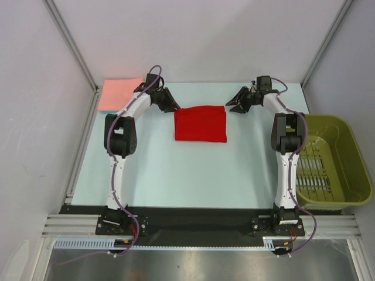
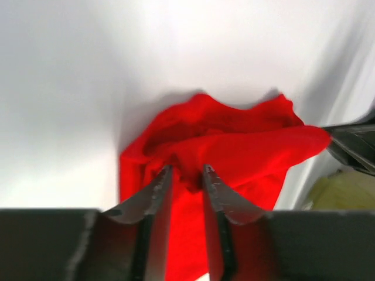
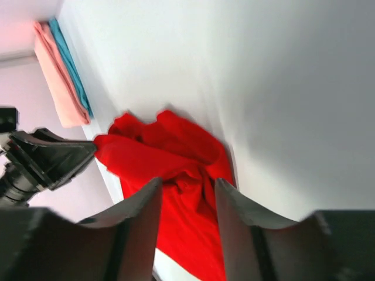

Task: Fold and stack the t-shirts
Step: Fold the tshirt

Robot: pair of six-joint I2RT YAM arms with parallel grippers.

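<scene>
Salmon-pink cloth t-shirt (image 1: 120,92), folded flat with a thin light-blue edge, lies well to the left of the bright red cloth t-shirt (image 1: 200,123) and a little beyond it on the pale blue tabletop (image 1: 176,175). The left pincer (image 2: 186,171) sits at the red shirt's far-left corner, its fingers slightly parted with red cloth showing in the gap. From above, the red shirt is a folded rectangle; up close its cloth looks rumpled. The right pincer (image 3: 187,184) is at the far-right corner, fingers clearly apart. An olive-green plastic basket (image 1: 351,146) stands well to the red shirt's right.
</scene>
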